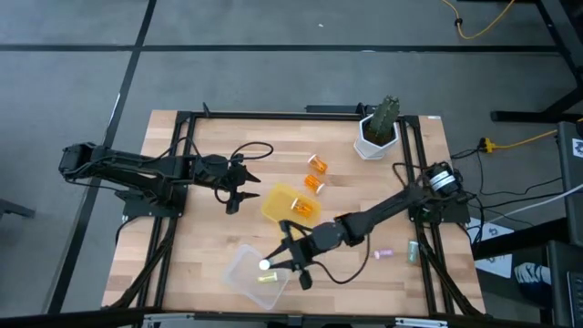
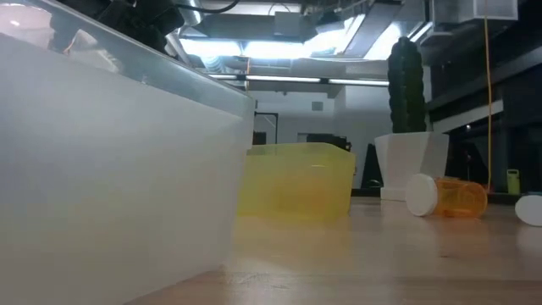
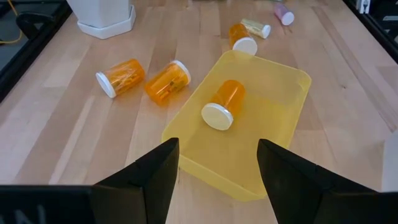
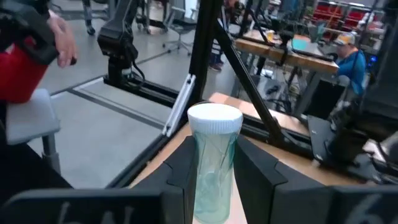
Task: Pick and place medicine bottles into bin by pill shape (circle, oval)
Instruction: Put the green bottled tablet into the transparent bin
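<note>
At the near edge of the desk (image 1: 200, 264), the clear bin (image 1: 250, 273) is seen with a pale yellow-green vial (image 1: 267, 280) lying inside it. The right gripper (image 1: 284, 259) is held well above this bin's far rim, its jaws closed on a teal vial (image 4: 212, 163) with a white cap, which is kept upright between the fingers (image 4: 180, 165) in the right wrist view.

Just beyond, the yellow bin (image 3: 273, 106) is found near the middle of the desk, and one orange bottle (image 3: 222, 104) with a white cap is lying on its side inside it. A second orange bottle (image 3: 241, 38) is seen touching the yellow bin's rim on the side facing the right arm, with a pale vial (image 3: 256, 27) just beside it. The left gripper (image 1: 239, 189) is held beside the yellow bin on its left-arm side, its jaws spread open and gripping nothing.

Farther back, two more orange bottles (image 1: 315, 173) are lying near each other on the bare wood between the yellow bin and the white plant pot (image 1: 373, 138), which is placed at the far right corner with a cactus (image 1: 387, 114) in it. Near the right edge, a purple vial (image 1: 384, 254) and a green vial (image 1: 412, 251) are lying apart from the rest.
</note>
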